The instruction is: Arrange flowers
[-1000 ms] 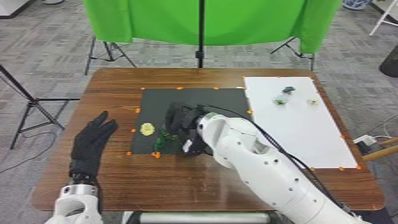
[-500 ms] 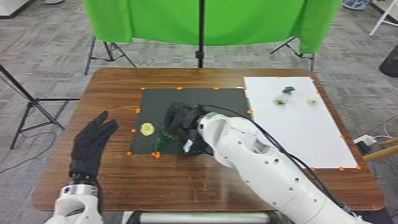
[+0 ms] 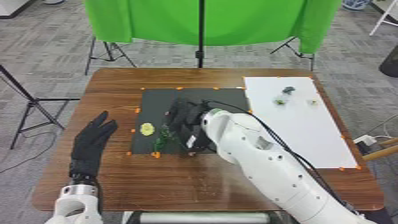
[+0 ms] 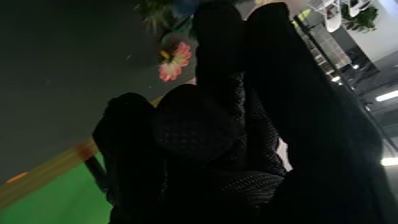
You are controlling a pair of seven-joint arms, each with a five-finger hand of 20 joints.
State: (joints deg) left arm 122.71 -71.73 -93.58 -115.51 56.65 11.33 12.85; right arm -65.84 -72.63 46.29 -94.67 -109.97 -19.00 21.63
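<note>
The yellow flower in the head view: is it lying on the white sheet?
No, the yellow flower lies on the dark mat, near that mat's left edge.

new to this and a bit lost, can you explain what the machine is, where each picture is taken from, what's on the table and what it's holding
This is a robot with two white arms ending in black-gloved hands. The wide picture looks down from its head; the close one comes from its right wrist.

On the wooden table lie a dark sheet and a white sheet. The dark sheet has a yellow flower and green leaves; the white one bears three small pieces, probably blossoms.

The right hand is over the dark sheet, with a pink flower nearby; I can't tell whether it holds anything. The left hand is open and empty.
</note>
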